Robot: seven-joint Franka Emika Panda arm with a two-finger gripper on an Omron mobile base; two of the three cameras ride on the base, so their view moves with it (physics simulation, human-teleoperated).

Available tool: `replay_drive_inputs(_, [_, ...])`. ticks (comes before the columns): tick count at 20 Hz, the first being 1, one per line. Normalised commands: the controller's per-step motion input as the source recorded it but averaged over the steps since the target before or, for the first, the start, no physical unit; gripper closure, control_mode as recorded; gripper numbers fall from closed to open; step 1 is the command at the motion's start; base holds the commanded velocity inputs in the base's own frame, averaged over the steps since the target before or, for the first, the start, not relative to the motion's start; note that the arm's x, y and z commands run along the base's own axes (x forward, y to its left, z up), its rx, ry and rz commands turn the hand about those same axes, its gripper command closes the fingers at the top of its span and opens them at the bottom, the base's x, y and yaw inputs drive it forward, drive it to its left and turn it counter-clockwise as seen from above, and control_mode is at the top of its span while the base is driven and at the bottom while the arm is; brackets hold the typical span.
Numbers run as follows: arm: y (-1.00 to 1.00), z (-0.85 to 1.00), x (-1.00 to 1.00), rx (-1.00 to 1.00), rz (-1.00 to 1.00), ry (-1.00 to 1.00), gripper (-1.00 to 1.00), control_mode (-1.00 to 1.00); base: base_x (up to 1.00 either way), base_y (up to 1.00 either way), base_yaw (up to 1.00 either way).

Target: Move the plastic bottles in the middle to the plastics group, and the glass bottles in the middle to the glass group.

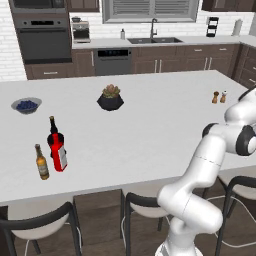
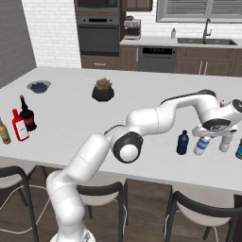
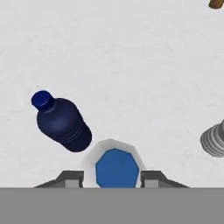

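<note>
**Water bottle between my fingers at the right end**

Across the white counter (image 2: 142, 94) my arm (image 2: 156, 118) stretches out to the right end, where my gripper (image 3: 112, 175) sits over the clear water bottle (image 2: 202, 145). From the hand camera, that bottle stands between my two fingertips (image 3: 70, 177), seen from above as a blue disc with a pale rim. My jaws sit close on either side of it, but I cannot tell whether they are clamped on it or just around it. In the right base view the bottle leans a little under my hand.

Just beside it, on its left, the small dark-blue bottle (image 2: 182, 142) stands upright on the counter, apart from my gripper. A pale grey ribbed bottle (image 3: 213, 139) stands just to the right of my hand.

Well away, at the left end, the tall dark bottle with the red label (image 1: 53, 133) stands behind the flat red bottle (image 1: 59, 155), the two close together, and the slim amber bottle (image 1: 41, 162) is just to their left.

Farther back sit a potted plant (image 1: 110, 97), a bowl of blue fruit (image 1: 26, 105) and two small shakers (image 1: 219, 97).
</note>
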Motion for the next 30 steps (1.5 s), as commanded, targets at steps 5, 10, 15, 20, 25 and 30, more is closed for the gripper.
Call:
replay_drive_inputs(5, [0.01, 0.00, 0.16, -0.01, 0.00, 0.00, 1.00, -1.00, 0.00, 0.00, 0.00])
replay_drive_inputs(10, [-0.01, -0.07, -0.09, -0.04, 0.00, 0.00, 1.00, -1.00, 0.00, 0.00, 0.00])
replay_drive_inputs(15, [0.01, 0.01, -0.01, -0.07, 0.00, 0.03, 1.00, -1.00, 0.00, 0.00, 0.00])
replay_drive_inputs(20, [0.14, -0.02, 0.00, -0.11, 0.00, 0.08, 1.00, -1.00, 0.00, 0.00, 0.00])
replay_drive_inputs(25, [0.00, -0.05, 0.00, -0.05, 0.00, 0.06, 1.00, -1.00, 0.00, 0.00, 0.00])
replay_drive_inputs(30, [-0.01, -0.12, 0.00, 0.01, 0.00, -0.01, 1.00, -1.00, 0.00, 0.00, 0.00])
